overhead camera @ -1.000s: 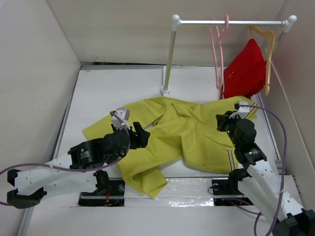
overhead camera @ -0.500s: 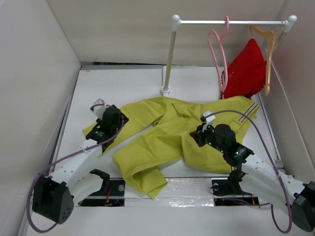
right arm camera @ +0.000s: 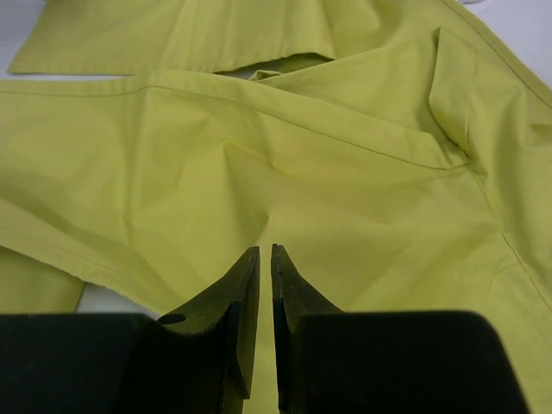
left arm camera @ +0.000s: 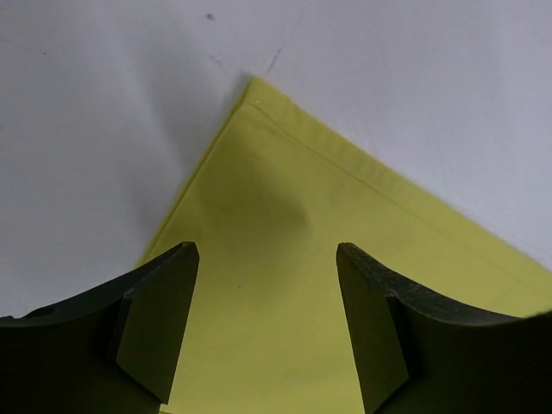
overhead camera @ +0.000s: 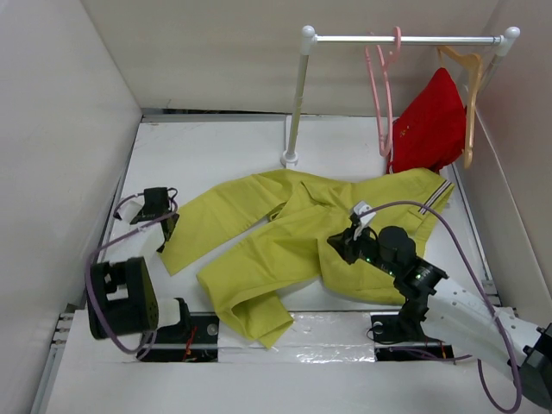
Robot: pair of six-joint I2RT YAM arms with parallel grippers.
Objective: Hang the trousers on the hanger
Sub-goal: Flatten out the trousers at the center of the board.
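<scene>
While your left end effector [left arm camera: 266, 259] hangs spread wide above the hem corner [left arm camera: 252, 82] of one leg, gripping nothing, your right end effector [right arm camera: 266, 252] is clenched to a thin slit over the seat area, and no fabric shows between its fingers. The trousers [overhead camera: 293, 233] lie sprawled flat across the middle of the tabletop [overhead camera: 216, 155]. The legs run toward your left, and the striped waistband [overhead camera: 438, 191] lies at the far right, just below the red garment [overhead camera: 429, 121]. Expect them to be light, limp and fairly smooth: they will sag, fold and slide rather than hold any shape, so a shallow pinch may slip. The stitched hem or the thicker waistband would probably give you the firmest bite, while a mid-panel pinch would only lift a loose tent of cloth. Moving outward, the hem corner sits close to the left wall, so you have little room there. The far-left tabletop is bare white. The pink hanger [overhead camera: 379, 95] hangs on the rail [overhead camera: 405, 39] at the far right, close beside the red garment and its wooden hanger [overhead camera: 470, 95]. The rail post [overhead camera: 296, 103] stands near the cloth's far edge, so any lift toward the rail looks tight.
</scene>
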